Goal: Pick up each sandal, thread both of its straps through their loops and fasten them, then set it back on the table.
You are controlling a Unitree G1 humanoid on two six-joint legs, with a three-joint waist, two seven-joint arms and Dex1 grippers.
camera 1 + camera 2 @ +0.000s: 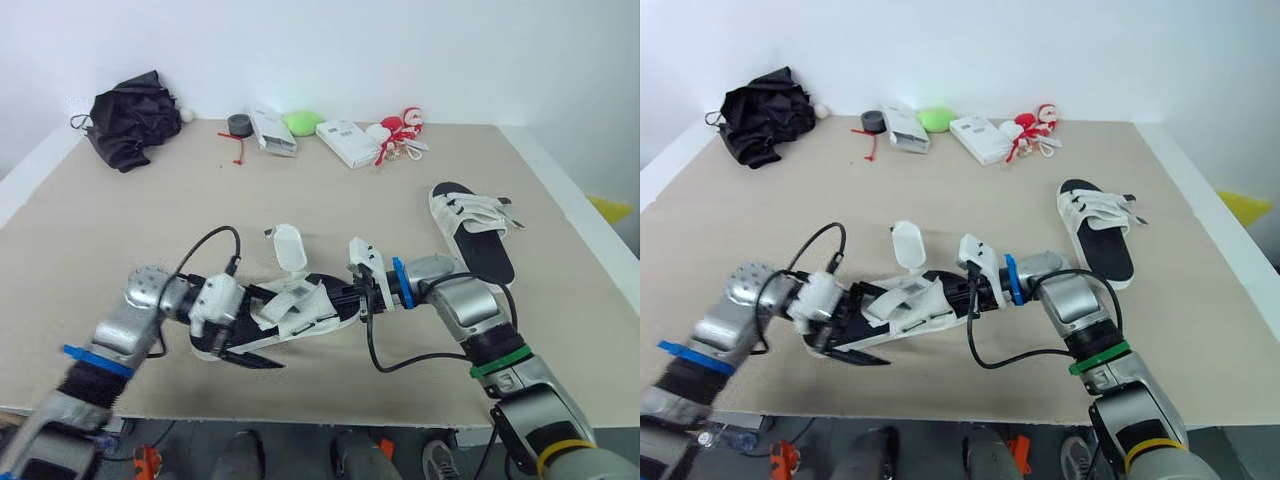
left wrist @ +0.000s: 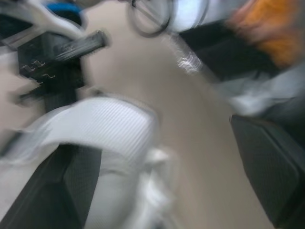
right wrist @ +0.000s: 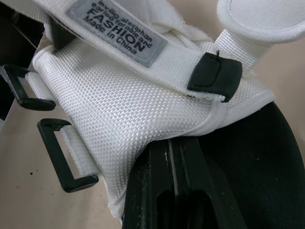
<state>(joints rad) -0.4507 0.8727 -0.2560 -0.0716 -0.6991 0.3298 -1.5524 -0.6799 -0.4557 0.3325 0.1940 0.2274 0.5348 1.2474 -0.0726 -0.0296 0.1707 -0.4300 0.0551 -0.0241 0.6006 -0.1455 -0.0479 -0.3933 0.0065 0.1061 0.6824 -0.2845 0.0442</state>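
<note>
Of two white-strapped sandals at the beige table (image 1: 120,230), the first sandal (image 1: 295,312) is near the front edge between two grippers, the left gripper (image 1: 250,325) at its left end with a hold I cannot tell, the right gripper (image 1: 352,303) shut and tucked under its white upper beside two black loops (image 3: 66,157), and the second sandal (image 1: 475,225) lies flat at far right.

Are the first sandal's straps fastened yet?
Not yet: on the sandal a strap flap stands loose, and both black loops hang empty.
</note>
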